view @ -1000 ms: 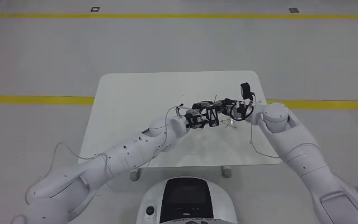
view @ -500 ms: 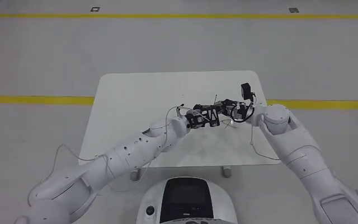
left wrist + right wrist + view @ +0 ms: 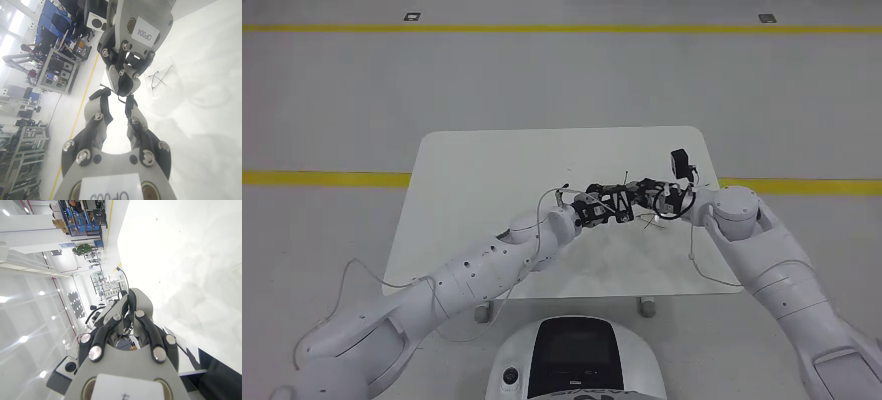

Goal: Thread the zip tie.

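Observation:
Above the right half of the white table [image 3: 492, 200] my two grippers meet tip to tip. My right gripper [image 3: 130, 298] is shut on a thin black zip tie [image 3: 125, 277], whose free length curves up and away to a small head. In the left wrist view the right gripper [image 3: 122, 91] points down at my left gripper [image 3: 116, 96], which stands open just below it. Short bits of the zip tie [image 3: 105, 87] poke out on both sides of the shut right fingers, between the left fingertips. From above, the left gripper [image 3: 620, 200] and right gripper [image 3: 642, 190] nearly touch.
Three loose black zip ties [image 3: 160, 79] lie crossed on the table beneath the right gripper, also seen from above as loose ties [image 3: 650, 220]. The table's right edge is close behind the right arm.
My left gripper has closed partway. The grippers stay tip to tip, and the left one has nudged slightly towards the right one.

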`<state>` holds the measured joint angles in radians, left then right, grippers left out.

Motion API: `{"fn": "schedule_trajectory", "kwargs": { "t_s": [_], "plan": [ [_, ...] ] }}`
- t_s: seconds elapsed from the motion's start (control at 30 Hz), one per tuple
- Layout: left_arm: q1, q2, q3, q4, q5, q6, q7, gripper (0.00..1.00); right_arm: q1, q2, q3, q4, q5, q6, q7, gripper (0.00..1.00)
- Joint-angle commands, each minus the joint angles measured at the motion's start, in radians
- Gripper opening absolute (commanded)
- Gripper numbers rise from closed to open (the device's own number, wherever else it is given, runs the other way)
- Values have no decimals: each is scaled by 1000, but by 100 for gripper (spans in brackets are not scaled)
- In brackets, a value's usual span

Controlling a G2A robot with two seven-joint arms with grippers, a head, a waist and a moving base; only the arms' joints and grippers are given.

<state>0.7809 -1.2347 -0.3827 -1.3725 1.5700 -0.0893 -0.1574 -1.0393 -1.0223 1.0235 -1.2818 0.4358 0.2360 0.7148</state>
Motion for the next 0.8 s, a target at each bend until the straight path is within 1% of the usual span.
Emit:
{"fn": "schedule_trajectory", "kwargs": {
  "t_s": [0.0,0.17,0.47,0.57,0.63,0.73,0.77],
  "plan": [
    [0,0,2,1,0,8,0,21,2,-2,0,3,-2,0,7,0],
    [-2,0,5,3,0,14,3,21,5,-6,1,9,-5,-2,16,0],
    [-7,-1,15,5,0,5,8,20,-3,-10,16,14,-3,-14,22,0],
    [-9,-1,18,6,0,2,9,13,-4,-11,19,13,-8,-13,26,0],
    [-9,-2,19,7,0,1,10,6,-5,-11,20,13,-11,-12,28,0],
    [-9,-3,20,9,0,-1,10,0,-5,-13,22,13,-15,-10,31,0],
    [-9,-3,20,9,0,-2,10,0,-5,-13,23,13,-16,-10,32,0]
  ]
}}
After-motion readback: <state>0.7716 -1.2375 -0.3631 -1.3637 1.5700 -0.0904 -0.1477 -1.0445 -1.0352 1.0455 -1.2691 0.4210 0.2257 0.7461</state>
